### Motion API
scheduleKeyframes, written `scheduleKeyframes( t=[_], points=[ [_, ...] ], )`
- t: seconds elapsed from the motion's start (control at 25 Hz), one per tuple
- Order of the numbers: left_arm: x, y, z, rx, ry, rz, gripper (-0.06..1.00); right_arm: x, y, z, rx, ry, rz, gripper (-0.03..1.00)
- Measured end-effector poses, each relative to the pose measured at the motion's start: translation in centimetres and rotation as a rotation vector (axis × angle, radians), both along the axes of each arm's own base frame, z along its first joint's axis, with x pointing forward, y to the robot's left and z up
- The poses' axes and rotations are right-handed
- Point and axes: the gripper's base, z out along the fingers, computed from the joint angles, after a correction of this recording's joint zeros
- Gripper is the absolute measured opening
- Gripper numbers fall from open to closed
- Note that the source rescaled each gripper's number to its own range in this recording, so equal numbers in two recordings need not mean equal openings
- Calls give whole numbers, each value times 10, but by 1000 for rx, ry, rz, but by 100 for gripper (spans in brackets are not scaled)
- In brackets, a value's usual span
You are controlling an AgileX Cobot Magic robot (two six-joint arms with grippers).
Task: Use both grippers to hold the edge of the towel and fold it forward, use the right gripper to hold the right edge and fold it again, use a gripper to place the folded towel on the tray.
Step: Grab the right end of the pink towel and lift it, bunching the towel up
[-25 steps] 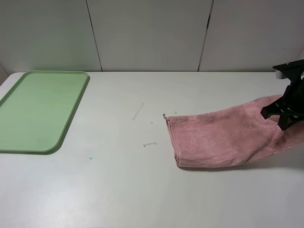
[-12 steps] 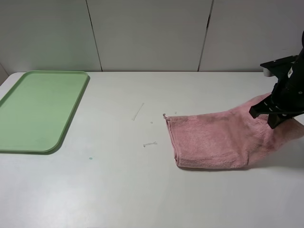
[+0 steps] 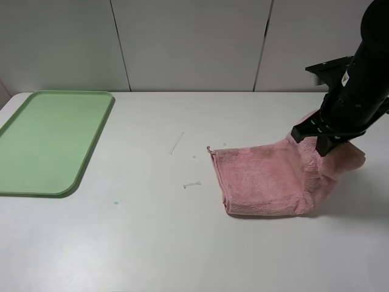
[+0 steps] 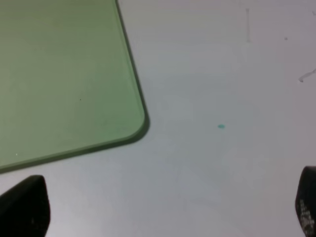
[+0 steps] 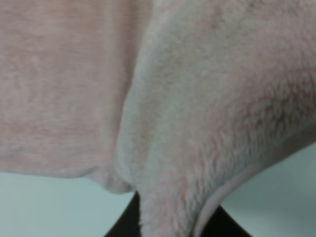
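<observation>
Right pincer (image 3: 317, 141) clamped on right end of pink plush terry towel (image 3: 261, 179), held raised. White counter (image 3: 152, 243), pale wall panels (image 3: 194, 42) behind. Rest of towel flat below, leftward of pincer. Left pincer (image 4: 165, 212) wide apart, empty.

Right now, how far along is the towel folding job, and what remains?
Done: the first fold looks finished, since the pink towel lies doubled as a strip. In hand: the right claw is shut on its right edge, lifted above the rest. Left: laying that edge over, then moving the towel onto the green tray. The left claw hangs open beside the tray.
</observation>
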Motion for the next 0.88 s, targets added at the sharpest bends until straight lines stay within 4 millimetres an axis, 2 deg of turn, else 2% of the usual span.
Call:
scheduleKeyframes(
  t=[0.64,0.88],
  points=[
    [0,0,0,0,0,0,100,-16,64,1,168,-63,42,9],
    [0,0,0,0,0,0,100,-15,79,-11,197,-55,61,9]
  ],
)
